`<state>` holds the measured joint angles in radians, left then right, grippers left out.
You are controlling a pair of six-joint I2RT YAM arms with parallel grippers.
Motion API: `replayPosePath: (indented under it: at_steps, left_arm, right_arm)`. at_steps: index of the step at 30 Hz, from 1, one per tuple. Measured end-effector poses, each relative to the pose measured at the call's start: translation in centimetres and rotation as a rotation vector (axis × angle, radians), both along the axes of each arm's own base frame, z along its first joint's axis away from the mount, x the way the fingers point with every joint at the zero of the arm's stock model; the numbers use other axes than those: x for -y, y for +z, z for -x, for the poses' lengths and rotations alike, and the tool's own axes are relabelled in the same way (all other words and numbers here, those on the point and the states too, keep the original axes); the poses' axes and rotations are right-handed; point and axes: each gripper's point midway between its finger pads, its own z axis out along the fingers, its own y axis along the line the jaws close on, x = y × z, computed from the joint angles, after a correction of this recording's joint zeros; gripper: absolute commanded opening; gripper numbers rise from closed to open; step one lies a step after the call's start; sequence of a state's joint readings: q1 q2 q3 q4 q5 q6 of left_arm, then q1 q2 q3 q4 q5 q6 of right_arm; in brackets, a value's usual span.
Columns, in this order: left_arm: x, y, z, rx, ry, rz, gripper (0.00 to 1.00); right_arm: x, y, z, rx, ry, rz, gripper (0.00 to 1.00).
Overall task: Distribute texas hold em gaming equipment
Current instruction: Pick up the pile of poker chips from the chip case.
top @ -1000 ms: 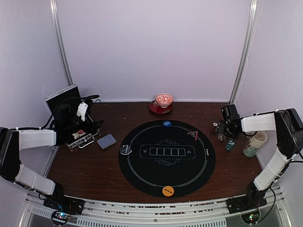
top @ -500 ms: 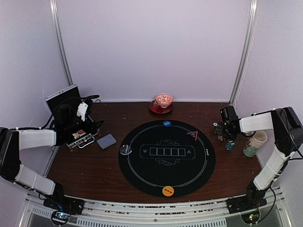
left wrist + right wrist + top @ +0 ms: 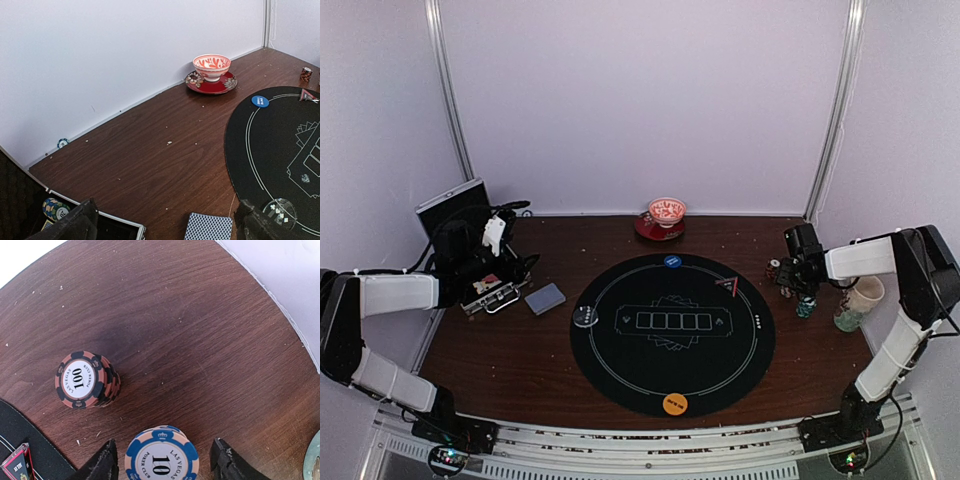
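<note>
The blue ten-value chip stack point(image 3: 161, 454) stands on the counter point(image 3: 200, 340) just off the right edge of the black mat point(image 3: 620, 380). A brown hundred-value stack point(image 3: 86, 379) stands near it, also off that edge. The right fingers point(image 3: 100, 465) straddle the blue stack and have narrowed over the last second. A gap still shows on each side, so nothing is grasped yet. This looks like the start of a pickup, the chips probably bound for a seat on the mat. The left fingers point(image 3: 70, 225), spread wide and empty, hang left of the mat near the card deck point(image 3: 207, 227).
</note>
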<state>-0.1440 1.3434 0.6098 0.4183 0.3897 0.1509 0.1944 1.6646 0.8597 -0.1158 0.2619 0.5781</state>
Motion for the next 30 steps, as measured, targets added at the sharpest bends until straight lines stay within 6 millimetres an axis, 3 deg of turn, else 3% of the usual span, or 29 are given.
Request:
replayPosePath:
  at_steps: [16, 30]
  left_arm:
    - [-0.01, 0.0, 0.0, 0.0, 0.0, 0.0, 0.98]
    - [-0.01, 0.0, 0.0, 0.0, 0.0, 0.0, 0.98]
  right_arm:
    - [-0.62, 0.96, -0.7, 0.013, 0.019, 0.019, 0.62]
    - [-0.8, 0.43, -0.34, -0.026, 0.026, 0.067, 0.6]
